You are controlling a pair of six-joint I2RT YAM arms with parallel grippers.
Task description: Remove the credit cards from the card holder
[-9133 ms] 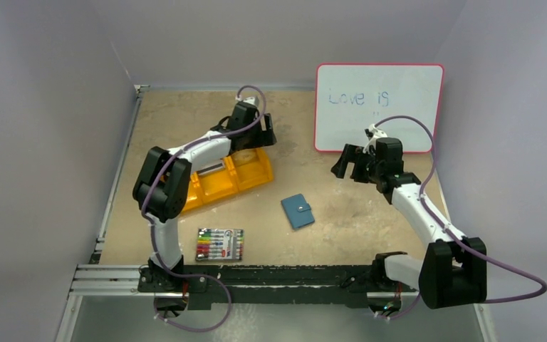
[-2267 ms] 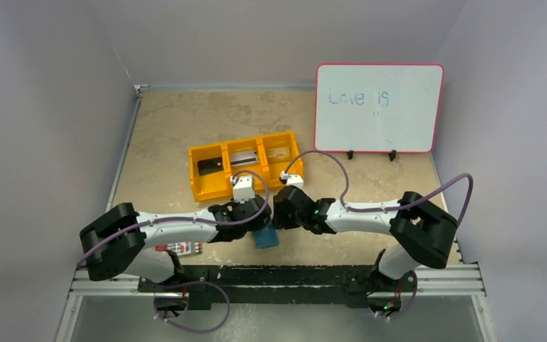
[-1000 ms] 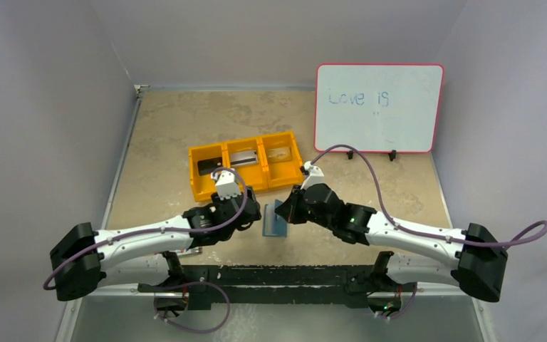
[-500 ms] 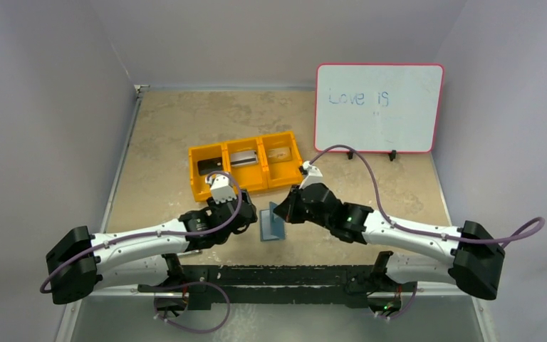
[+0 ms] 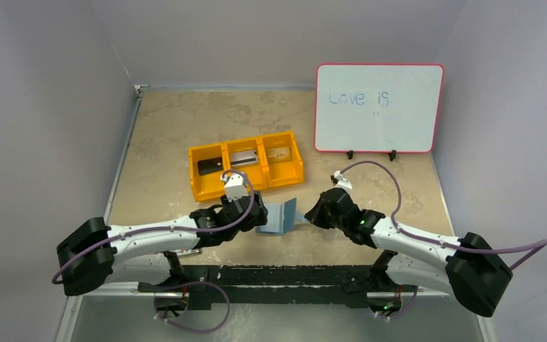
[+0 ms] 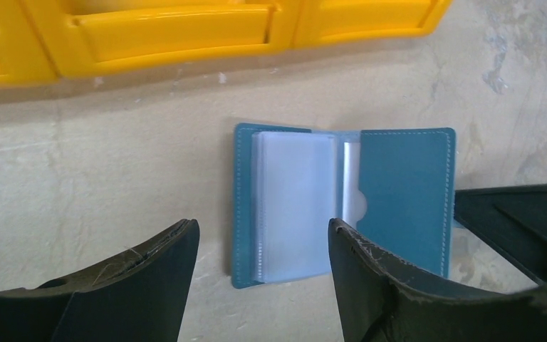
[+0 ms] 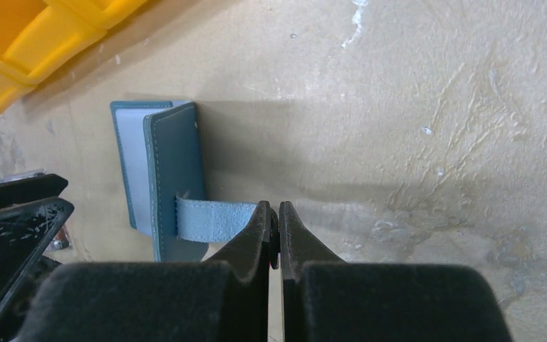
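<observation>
The teal card holder stands open like a booklet on the table, with pale clear sleeves showing inside. No card can be made out in the sleeves. My right gripper is shut on the holder's snap tab, just right of the holder. From the left, my left gripper hovers open beside the holder, touching nothing. Three credit cards lie in the orange bin: black, silver-grey and tan.
The orange three-compartment bin sits just behind the holder, with its front wall close to my left gripper. A whiteboard stands at the back right. My right gripper and left gripper flank the holder closely.
My right gripper has pulled the snap tab to the right, spreading the holder wider open. The left gripper has shifted a little right and back towards the holder, still open.
</observation>
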